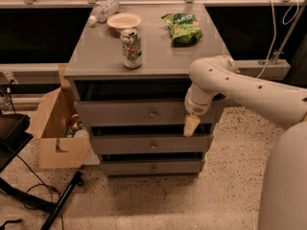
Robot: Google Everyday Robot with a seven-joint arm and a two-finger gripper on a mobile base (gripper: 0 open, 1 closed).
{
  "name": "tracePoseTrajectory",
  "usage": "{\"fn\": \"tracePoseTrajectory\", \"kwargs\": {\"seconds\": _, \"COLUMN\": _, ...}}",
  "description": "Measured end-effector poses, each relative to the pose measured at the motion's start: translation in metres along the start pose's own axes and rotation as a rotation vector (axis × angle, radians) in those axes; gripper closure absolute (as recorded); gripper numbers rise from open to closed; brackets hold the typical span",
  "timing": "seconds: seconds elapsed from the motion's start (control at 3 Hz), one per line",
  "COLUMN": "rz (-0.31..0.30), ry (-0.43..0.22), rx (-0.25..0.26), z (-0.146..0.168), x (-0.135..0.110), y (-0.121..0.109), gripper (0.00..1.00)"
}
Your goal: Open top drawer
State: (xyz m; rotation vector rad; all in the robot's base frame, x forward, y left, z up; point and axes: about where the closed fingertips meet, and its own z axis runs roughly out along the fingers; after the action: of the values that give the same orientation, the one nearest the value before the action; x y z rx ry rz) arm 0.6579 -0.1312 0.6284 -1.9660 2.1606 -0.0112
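Note:
The top drawer (120,113) is the widest grey front under the cabinet top, with a small brass knob (153,113) at its centre. A dark gap shows between its upper edge and the tabletop. My gripper (191,125) hangs pointing down in front of the right end of this drawer front, to the right of the knob and apart from it, its tan tip reaching the gap above the middle drawer (124,144). The bottom drawer (124,167) sits below. My white arm (240,87) comes in from the right.
On the cabinet top (96,56) stand a soda can (131,48), a bowl (124,20), a lying plastic bottle (103,9) and a green snack bag (182,28). An open cardboard box (57,128) sits left of the cabinet. Black stand legs (57,200) cross the floor at lower left.

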Motion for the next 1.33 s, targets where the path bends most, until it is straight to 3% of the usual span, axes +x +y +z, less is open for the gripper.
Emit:
{"fn": "tracePoseTrajectory", "kwargs": {"seconds": 0.33, "rz": -0.003, "ry": 0.002, "rx": -0.004, "z": -0.0013, "x": -0.0013, "y": 0.0037, "gripper": 0.47}}
{"fn": "tracePoseTrajectory", "kwargs": {"seconds": 0.67, "rz": -0.003, "ry": 0.002, "rx": -0.004, "z": -0.0016, "x": -0.0013, "y": 0.0037, "gripper": 0.78}}
{"fn": "tracePoseTrajectory", "kwargs": {"seconds": 1.0, "rz": -0.003, "ry": 0.002, "rx": -0.004, "z": -0.0016, "x": -0.0013, "y": 0.0037, "gripper": 0.99}}
{"fn": "tracePoseTrajectory", "kwargs": {"seconds": 1.33, "rz": -0.036, "ry": 0.029, "rx": -0.024, "z": -0.0104, "x": -0.0055, "y": 0.0073, "gripper": 1.00}}
